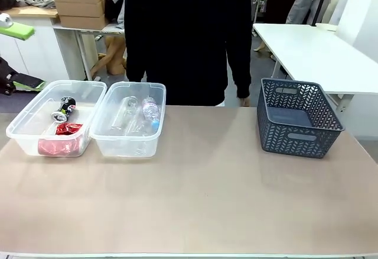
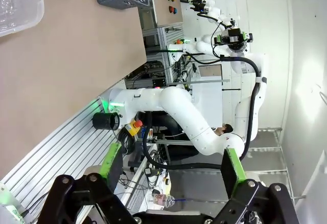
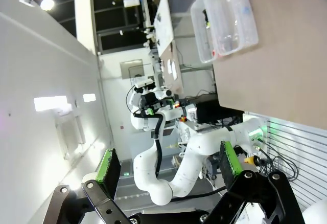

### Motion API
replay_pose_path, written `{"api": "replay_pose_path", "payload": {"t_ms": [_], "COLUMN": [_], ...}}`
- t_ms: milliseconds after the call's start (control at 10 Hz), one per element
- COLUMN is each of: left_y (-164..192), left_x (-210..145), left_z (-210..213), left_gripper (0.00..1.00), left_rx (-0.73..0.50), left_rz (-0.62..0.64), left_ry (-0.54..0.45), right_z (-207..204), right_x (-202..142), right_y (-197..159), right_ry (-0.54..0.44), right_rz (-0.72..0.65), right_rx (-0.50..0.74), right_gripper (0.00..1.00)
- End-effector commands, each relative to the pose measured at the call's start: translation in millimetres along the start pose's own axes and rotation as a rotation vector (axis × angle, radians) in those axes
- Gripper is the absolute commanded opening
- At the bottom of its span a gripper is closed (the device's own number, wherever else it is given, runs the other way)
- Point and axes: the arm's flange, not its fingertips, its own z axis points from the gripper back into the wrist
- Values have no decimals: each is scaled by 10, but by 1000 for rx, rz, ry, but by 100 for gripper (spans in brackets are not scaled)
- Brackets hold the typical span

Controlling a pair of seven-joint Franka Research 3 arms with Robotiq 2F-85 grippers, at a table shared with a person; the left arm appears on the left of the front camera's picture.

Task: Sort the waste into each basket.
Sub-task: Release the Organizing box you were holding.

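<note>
The waste lies sorted in the two clear tubs at the far left of the table. From the tools outward: the left gripper [image 2: 168,165] has its green-padded fingers spread wide apart with nothing between them, raised off the table edge and looking back at the robot's own frame. The right gripper [image 3: 171,165] is likewise spread apart and empty, held away from the table.

On the table [image 1: 195,194], the left tub [image 1: 26,120] holds the black-and-silver can [image 1: 64,109] toward its far side and crushed red cans [image 1: 61,141] at its near end. The right tub [image 1: 127,146], just beside it, holds clear plastic bottles [image 1: 127,114], one of them the pink-labelled bottle [image 1: 151,111] with its blue cap toward the near side. Well apart at the far right stands a dark grey lattice basket [image 1: 295,132], upright. A person in dark clothing [image 1: 183,34] stands behind the far edge, one hand [image 1: 243,101] hanging just beside the table.
</note>
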Motion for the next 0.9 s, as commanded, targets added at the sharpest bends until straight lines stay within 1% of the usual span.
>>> {"api": "replay_pose_path", "payload": {"t_ms": [0, 800], "left_y": [-14, -14], "left_x": [21, 21], "left_z": [-10, -10], "left_gripper": [100, 100], "left_rx": [-23, -23], "left_rz": [-24, -24], "left_ry": [-3, -3], "right_z": [2, 2], "right_x": [17, 17], "right_y": [64, 64], "right_ry": [4, 4], "right_rz": [9, 9], "right_rx": [25, 25], "right_gripper": [100, 100]}}
